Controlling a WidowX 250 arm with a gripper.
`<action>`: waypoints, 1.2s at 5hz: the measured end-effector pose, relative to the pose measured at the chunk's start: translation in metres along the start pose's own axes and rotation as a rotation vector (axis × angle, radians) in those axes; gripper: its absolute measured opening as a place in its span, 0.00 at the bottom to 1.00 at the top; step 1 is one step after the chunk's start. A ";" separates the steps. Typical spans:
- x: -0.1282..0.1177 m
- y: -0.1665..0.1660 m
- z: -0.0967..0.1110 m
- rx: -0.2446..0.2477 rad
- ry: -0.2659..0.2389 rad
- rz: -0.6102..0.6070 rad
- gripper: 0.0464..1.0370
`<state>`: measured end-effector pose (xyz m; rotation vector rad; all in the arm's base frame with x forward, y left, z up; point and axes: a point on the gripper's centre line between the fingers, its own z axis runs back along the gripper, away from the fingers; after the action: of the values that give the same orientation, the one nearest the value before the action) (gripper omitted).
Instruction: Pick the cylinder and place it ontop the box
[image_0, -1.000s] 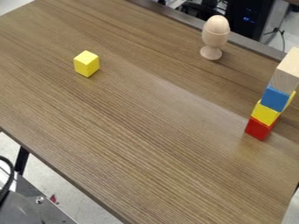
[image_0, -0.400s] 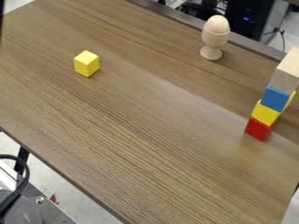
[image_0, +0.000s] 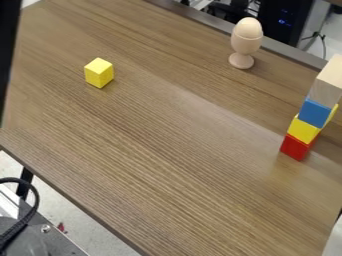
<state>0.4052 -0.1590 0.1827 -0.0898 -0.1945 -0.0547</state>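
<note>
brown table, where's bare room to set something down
Between the yellow cube and the block stack, down to the table's near edge. It's tighter far right, around stack and wooden egg cup; the black arm borders the left.

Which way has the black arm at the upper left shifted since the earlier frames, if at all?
Yes: the arm shifted rightward in the view, now covering more of the table's left side.

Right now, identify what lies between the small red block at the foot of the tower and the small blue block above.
A small yellow block, on the red block and directly beneath the blue block, in the camera view.
</note>
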 end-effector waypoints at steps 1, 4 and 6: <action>-0.004 -0.008 -0.005 0.033 0.002 -0.041 0.51; -0.014 0.009 -0.012 0.143 0.003 -0.024 0.51; -0.019 0.012 -0.007 0.147 -0.014 -0.019 0.51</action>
<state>0.3886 -0.1472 0.1710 0.0584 -0.2127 -0.0590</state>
